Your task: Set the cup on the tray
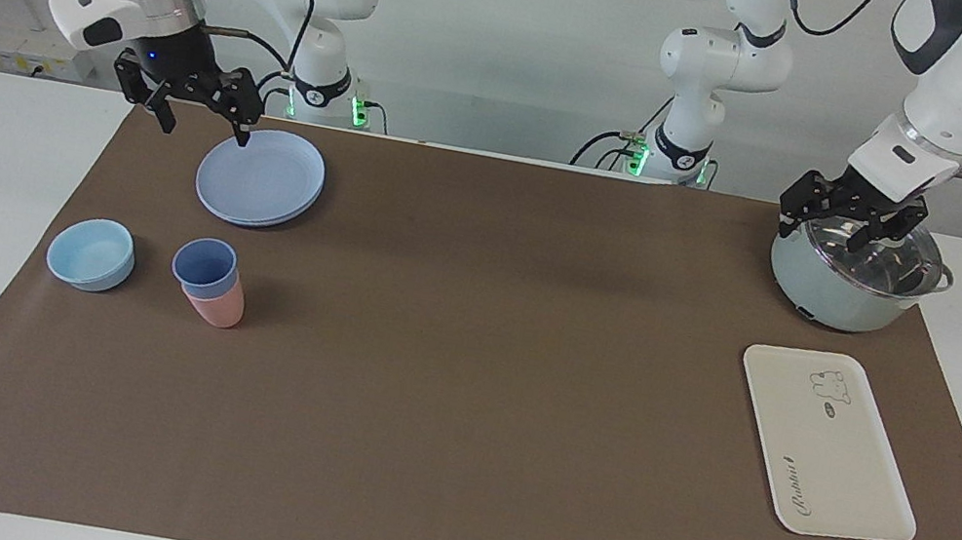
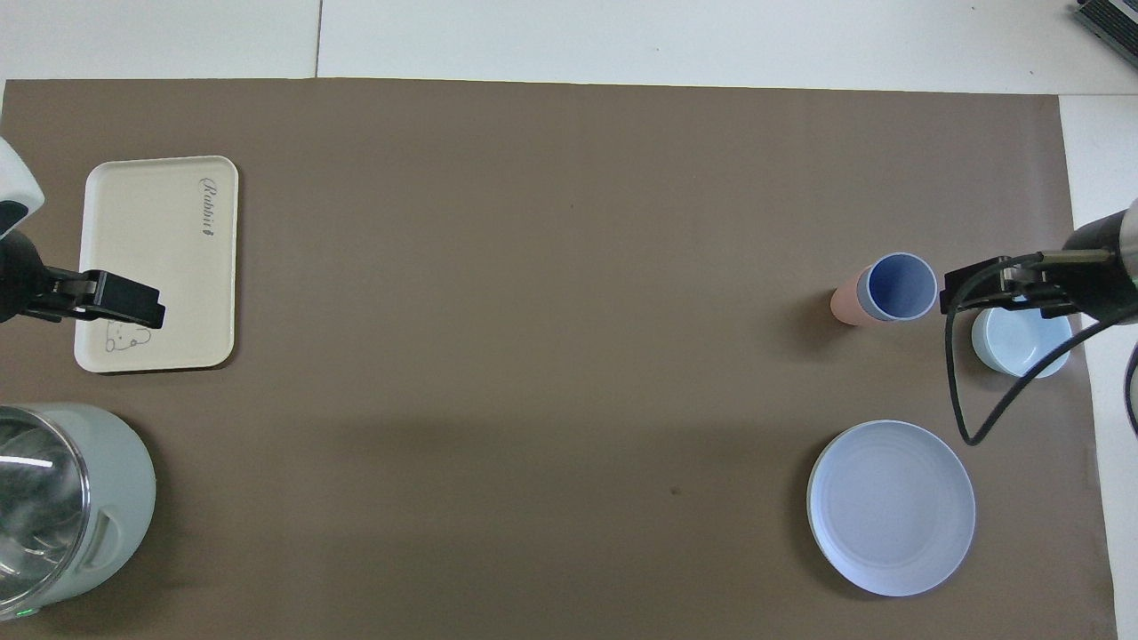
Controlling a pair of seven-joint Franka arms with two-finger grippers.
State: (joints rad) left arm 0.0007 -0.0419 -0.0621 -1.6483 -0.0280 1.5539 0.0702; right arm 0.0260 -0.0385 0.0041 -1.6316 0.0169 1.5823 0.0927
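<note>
Facing view: the cup (image 1: 202,263) is seen at lower left of centre, upright, nested in a pink cup (image 1: 218,306), beside a bowl (image 1: 91,253). A plate (image 1: 261,176) is noted above them. The tray (image 1: 826,444) is found at right, bare, well apart from the cup, with a pot (image 1: 852,273) above it. The right gripper (image 1: 200,124) is held at upper left, over the plate's edge, fingers spread wide, nothing gripped. The left gripper (image 1: 819,233) is held at upper right over the pot's lid, likewise wide open and empty. In the overhead view the cup (image 2: 901,286) is recorded at right, the tray (image 2: 160,231) at left.
</note>
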